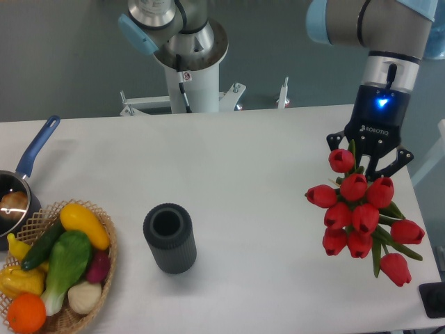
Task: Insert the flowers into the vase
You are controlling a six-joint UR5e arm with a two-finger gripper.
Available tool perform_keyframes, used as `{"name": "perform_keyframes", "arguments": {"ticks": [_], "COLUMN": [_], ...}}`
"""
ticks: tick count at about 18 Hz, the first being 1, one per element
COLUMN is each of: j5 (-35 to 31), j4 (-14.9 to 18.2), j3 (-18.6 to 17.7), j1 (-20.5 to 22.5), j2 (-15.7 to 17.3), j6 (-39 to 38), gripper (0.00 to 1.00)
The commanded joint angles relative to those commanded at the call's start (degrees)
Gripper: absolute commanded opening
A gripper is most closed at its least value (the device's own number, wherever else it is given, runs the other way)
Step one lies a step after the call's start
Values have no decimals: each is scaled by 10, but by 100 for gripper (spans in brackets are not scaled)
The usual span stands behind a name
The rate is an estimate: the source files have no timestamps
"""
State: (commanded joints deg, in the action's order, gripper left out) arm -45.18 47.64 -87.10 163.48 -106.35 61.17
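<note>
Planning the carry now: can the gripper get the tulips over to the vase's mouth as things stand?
Probably yes. The gripper grips the tulips at the right of the table; the vase stands upright, mouth open, with only bare tabletop between. The basket sits beyond it, off the path.

My gripper [368,165] is matt black and smooth-cased. The red tulips [358,209] at my fingers have a smooth, faintly shiny skin, like plastic or coated cloth, and their green leaves are duller. The table [243,160] beneath me is plain matt white. Well away from my gripper, the dark grey vase [170,240] is matt and finely ribbed. Farther still, the basket [106,275] is rough woven wicker, and the vegetables [69,257] in it are glossy plastic.
</note>
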Motion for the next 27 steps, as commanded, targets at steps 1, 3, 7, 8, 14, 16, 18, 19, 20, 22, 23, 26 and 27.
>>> {"name": "perform_keyframes", "arguments": {"ticks": [1, 3, 7, 8, 14, 16, 18, 19, 20, 22, 23, 26, 27], "j5": [0, 0, 10, 14, 88, 89, 93, 99, 111, 146, 166, 209, 229], "j4": [0, 0, 0, 0, -1, -1, -1, -3, -4, -9, -13, -25, -25], "j3": [-1, -4, -7, -7, -11, -11, -11, -11, -15, -18, -22, -40, -44], "j1": [0, -1, -5, -7, -32, -50, -67, -74, -79, -83, -89, -110, -115], "j2": [0, 0, -1, -2, -20, -23, -25, -25, -25, -25, -28, -30, -30], "j6": [1, 1, -2, -2, 1, 2, 2, 1, 2, 4, 4, 12, 14], "gripper": [21, 21, 21, 21, 21, 21, 21, 21, 21, 21, 21, 21, 21]}}
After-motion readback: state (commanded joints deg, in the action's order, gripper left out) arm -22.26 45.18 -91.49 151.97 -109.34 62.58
